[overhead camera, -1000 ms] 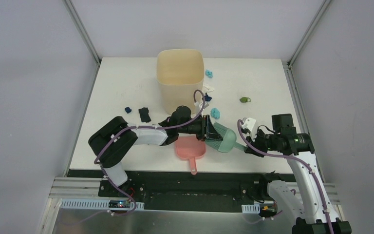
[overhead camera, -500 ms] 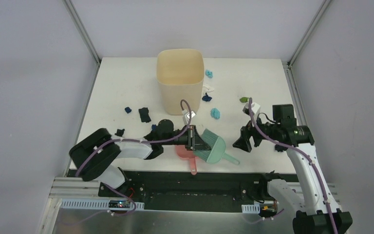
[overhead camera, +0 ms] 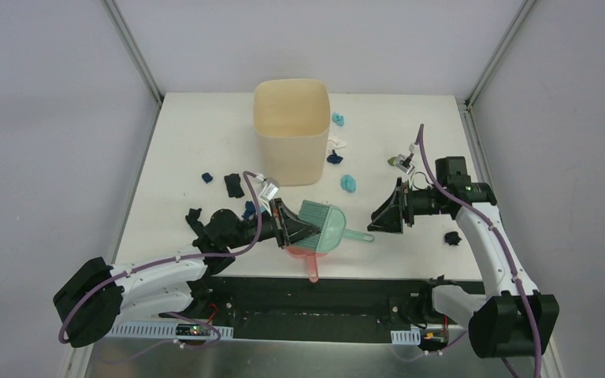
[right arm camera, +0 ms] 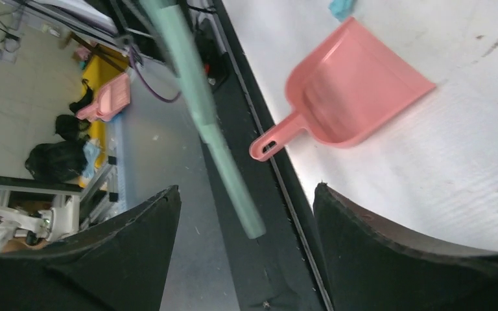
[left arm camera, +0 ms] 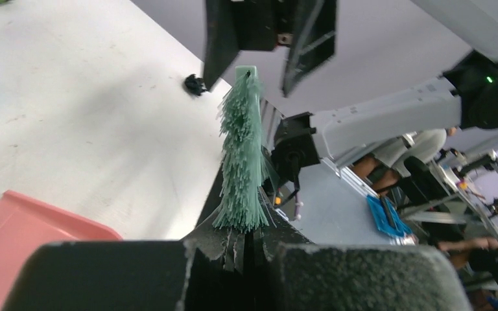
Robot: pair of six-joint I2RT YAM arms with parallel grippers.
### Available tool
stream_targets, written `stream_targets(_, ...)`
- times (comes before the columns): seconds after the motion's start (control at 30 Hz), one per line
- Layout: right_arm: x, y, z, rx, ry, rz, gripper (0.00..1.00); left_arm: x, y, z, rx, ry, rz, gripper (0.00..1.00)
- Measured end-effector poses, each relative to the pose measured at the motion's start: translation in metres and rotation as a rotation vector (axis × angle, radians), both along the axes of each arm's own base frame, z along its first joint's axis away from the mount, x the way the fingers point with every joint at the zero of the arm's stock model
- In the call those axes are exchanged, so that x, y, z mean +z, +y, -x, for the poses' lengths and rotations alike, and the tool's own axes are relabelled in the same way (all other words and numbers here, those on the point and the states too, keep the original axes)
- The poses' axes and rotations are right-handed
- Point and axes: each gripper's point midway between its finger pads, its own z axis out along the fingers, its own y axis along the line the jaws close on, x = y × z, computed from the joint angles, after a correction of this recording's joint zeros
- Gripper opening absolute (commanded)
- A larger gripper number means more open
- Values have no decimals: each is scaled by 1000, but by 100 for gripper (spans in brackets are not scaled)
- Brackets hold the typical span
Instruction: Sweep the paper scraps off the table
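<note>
Just ahead of my spread right claw (overhead camera: 384, 214), my left claw (overhead camera: 290, 228) pinches the brush (overhead camera: 323, 224), handle out, likely for grabbing.

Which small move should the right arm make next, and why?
Probably ease the open right gripper forward around the brush handle, then close. The left gripper holds the green brush by its bristles, offering the handle toward the right gripper, which grips nothing yet.

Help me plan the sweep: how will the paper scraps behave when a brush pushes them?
Probably very light: the paper scraps are small crumpled wads, so they should move easily. Their irregular shapes suggest tumbling unevenly rather than rolling straight across the smooth table. Likely not fragile, being already crumpled.
</note>
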Motion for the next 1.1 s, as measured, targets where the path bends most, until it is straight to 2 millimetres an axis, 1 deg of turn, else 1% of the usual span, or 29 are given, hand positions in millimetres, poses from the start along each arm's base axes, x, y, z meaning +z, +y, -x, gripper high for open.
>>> stream_targets(0.13, 1, 3, 15, -5, -4, -54, 68, -24, 3, -9, 59, 43, -23, 0)
stream_targets(0.23, 5, 5, 17, -12, -17, -80, 67, -40, 2, -15, 88, 84, -32, 0)
stream_targets(0.33, 7, 6, 14, -21, -19, -95, 69, -46, -1, -20, 98, 114, -23, 0)
stream_targets(0.43, 5, 7, 10, -37, -7, -102, 73, -48, -5, -21, 91, 130, -7, 0)
stream_targets(0.57, 0, 7, 4, -61, 5, -98, 76, -45, -12, -23, 77, 148, 16, 0)
stream_targets(0.67, -1, 6, 0, -75, -1, -94, 76, -38, -15, -24, 62, 150, 39, 0)
stream_targets(0.77, -1, 6, -4, -83, -11, -93, 74, -26, -18, -25, 56, 132, 71, 0)
stream_targets(0.87, -2, 7, -5, -85, -16, -95, 65, -15, -22, -28, 52, 118, 90, 0)
stream_targets(1.0, -3, 7, -6, -86, -16, -97, 41, 4, -28, -31, 43, 92, 120, 0)
stream_targets(1.1, -2, 7, -5, -85, -21, -102, 22, 7, -29, -33, 44, 87, 121, 0)
